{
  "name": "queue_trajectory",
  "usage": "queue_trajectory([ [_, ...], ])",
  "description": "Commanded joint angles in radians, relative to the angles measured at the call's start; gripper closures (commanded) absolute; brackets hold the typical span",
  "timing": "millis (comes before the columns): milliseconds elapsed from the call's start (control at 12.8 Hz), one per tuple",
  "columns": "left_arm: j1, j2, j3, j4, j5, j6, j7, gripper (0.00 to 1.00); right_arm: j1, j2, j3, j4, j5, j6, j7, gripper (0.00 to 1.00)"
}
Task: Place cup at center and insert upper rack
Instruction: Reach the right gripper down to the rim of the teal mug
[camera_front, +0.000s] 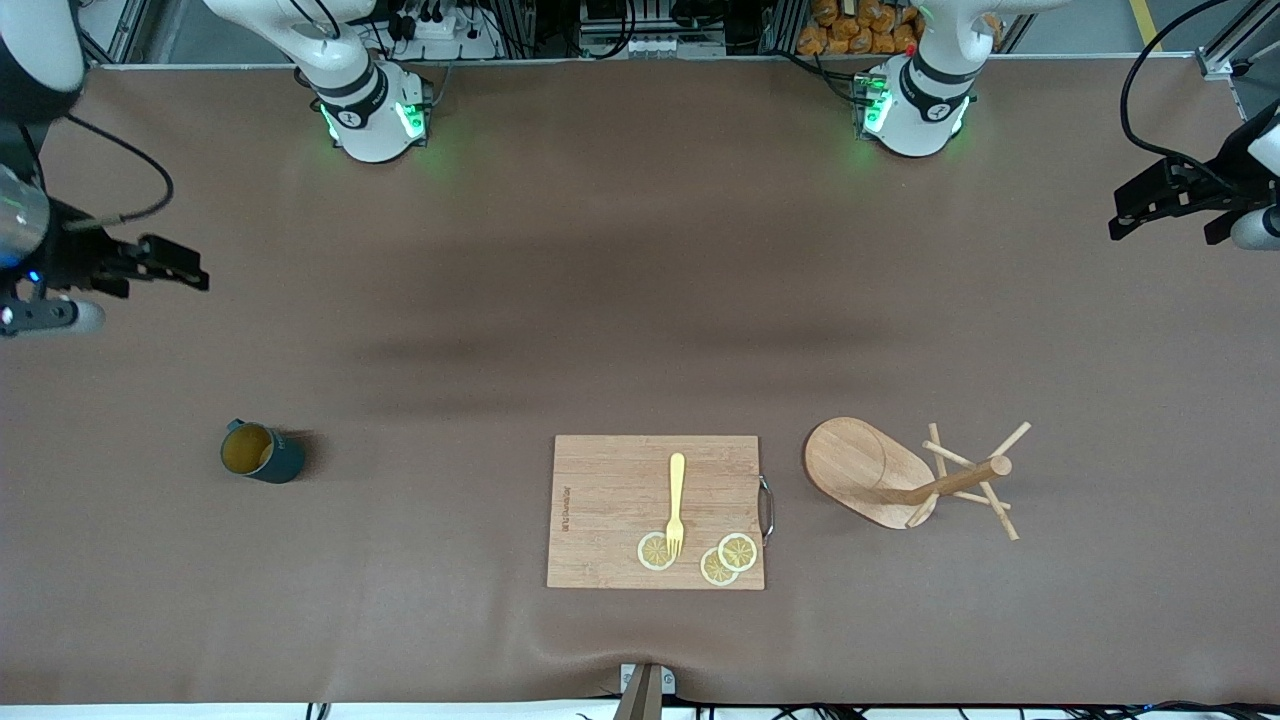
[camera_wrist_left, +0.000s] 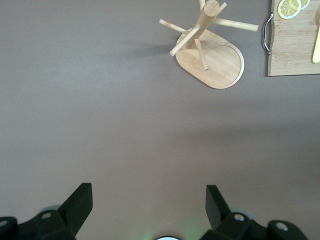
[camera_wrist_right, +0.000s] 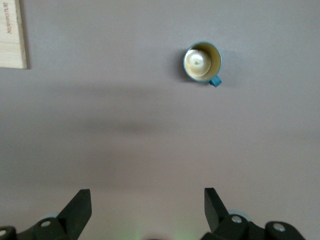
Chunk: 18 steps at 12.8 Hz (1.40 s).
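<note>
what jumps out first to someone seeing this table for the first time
The wooden cutting board near the front camera, carrying a yellow fork and lemon slices. Beside it, toward the left arm's end, the mug tree lies tipped on its side. The teal cup stands upright alone toward the right arm's end; the left gripper and right gripper wait open at the table's ends.

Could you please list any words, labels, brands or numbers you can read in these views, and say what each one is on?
Cutting board: one line of printed lettering along the edge toward the right arm's end of the table, too small and blurred to read.
Cup: no text visible.
Mug tree: no text visible.
</note>
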<state>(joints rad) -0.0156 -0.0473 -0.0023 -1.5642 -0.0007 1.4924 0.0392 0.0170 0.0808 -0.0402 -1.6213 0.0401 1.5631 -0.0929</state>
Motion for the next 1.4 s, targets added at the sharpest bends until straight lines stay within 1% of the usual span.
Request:
queue_trajectory([
  [0,0.003,0.007,-0.002,0.015,0.008,-0.015,0.019,0.00,-0.025,0.023,0.016,-0.099,0.006,0.141,-0.002,0.00],
  [156,0.003,0.007,-0.002,0.012,0.008,-0.015,0.018,0.00,-0.025,0.065,0.016,-0.146,0.004,0.236,-0.005,0.00],
  [624,0.003,0.020,-0.002,0.012,0.010,-0.015,0.016,0.00,-0.043,0.238,0.016,-0.149,0.003,0.432,-0.115,0.00],
  [780,0.003,0.020,-0.002,0.012,0.010,-0.014,0.016,0.00,-0.058,0.299,0.016,-0.149,0.003,0.529,-0.183,0.00],
  [1169,0.003,0.026,-0.002,0.012,0.010,-0.014,0.016,0.00,-0.069,0.394,0.016,-0.149,0.004,0.640,-0.185,0.00],
  [1325,0.005,0.026,-0.002,0.012,0.010,-0.014,0.016,0.00,-0.068,0.410,0.016,-0.149,0.004,0.644,-0.182,0.00],
])
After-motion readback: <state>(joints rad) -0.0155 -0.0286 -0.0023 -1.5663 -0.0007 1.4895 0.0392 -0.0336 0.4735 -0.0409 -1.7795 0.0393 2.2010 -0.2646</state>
